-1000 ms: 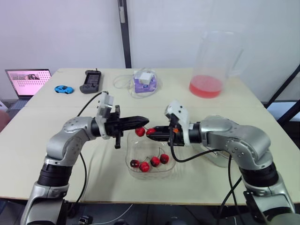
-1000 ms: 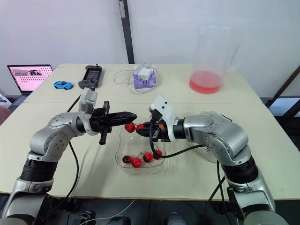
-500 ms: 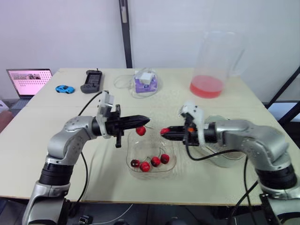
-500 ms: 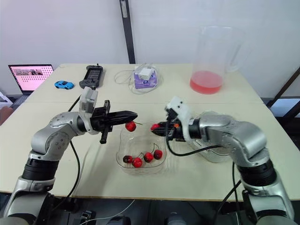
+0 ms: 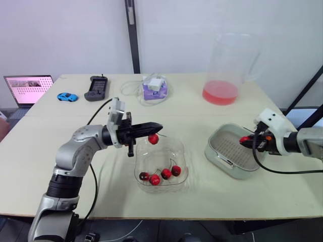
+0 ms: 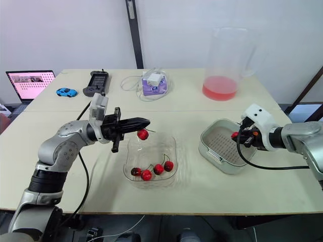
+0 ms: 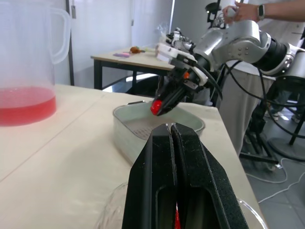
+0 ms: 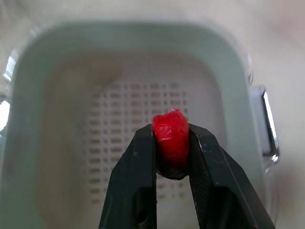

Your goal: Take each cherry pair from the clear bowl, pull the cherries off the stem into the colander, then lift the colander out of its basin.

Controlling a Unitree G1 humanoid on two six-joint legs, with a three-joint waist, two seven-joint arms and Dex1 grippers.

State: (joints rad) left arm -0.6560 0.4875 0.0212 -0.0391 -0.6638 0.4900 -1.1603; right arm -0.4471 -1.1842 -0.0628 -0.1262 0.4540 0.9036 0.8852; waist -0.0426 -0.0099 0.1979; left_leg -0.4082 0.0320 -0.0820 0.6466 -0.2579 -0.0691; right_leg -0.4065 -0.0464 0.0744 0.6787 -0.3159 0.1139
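Note:
My left gripper [image 5: 159,125] is shut on a cherry stem, and one red cherry [image 5: 153,138] hangs from it over the clear bowl [image 5: 170,150]. Several more cherries [image 5: 160,175] lie in that bowl. Far to the right, my right gripper [image 5: 245,139] is shut on a single cherry [image 8: 170,143]. It holds the cherry just above the pale perforated colander [image 5: 231,149], which sits in its basin [image 5: 218,159]. In the right wrist view the colander floor [image 8: 114,124] shows bare beneath the held cherry.
A tall clear pitcher [image 5: 223,70] with red liquid stands at the back right. Along the back are a purple box with a charger and cable [image 5: 154,88], a black controller [image 5: 96,87], a blue toy car [image 5: 67,96] and a laptop [image 5: 28,86]. A person's arm [image 7: 248,10] shows beyond my right arm.
My right gripper has pulled one cherry off the pair and carried it right, from over the bowl to over the colander. The left gripper stays put with the stem and the other cherry.

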